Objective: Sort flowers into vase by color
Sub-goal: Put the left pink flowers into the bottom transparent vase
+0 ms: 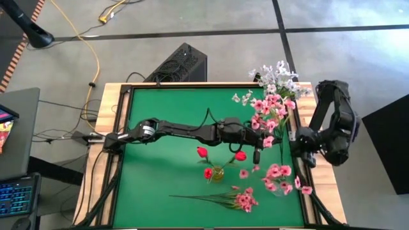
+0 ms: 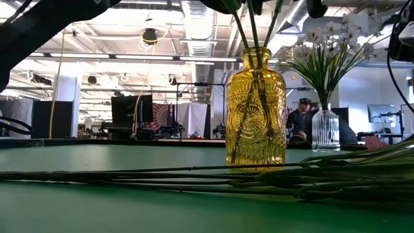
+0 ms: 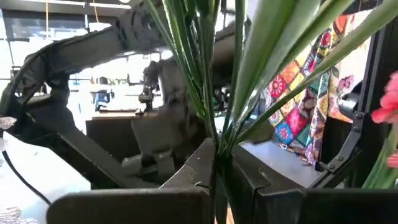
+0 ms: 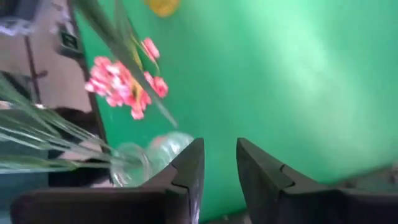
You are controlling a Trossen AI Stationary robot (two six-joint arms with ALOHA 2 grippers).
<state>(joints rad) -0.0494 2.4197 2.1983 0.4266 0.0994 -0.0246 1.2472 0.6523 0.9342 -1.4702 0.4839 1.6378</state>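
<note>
Currently the left gripper (image 3: 214,171) is clamped on the stems of a pink spray (image 1: 268,114), held at about 3 o'clock of the green table (image 1: 166,108) in the high view. The right gripper (image 4: 219,165), jaws apart and empty, waits just beside it at the table's right edge. Risk: blossoms may snag the white flowers (image 1: 276,78) at 1 o'clock or tip the clear vase (image 4: 163,149). Another pink spray (image 1: 239,200) lies at 6 o'clock near the yellow vase (image 2: 255,107). A workshop lies beyond.
</note>
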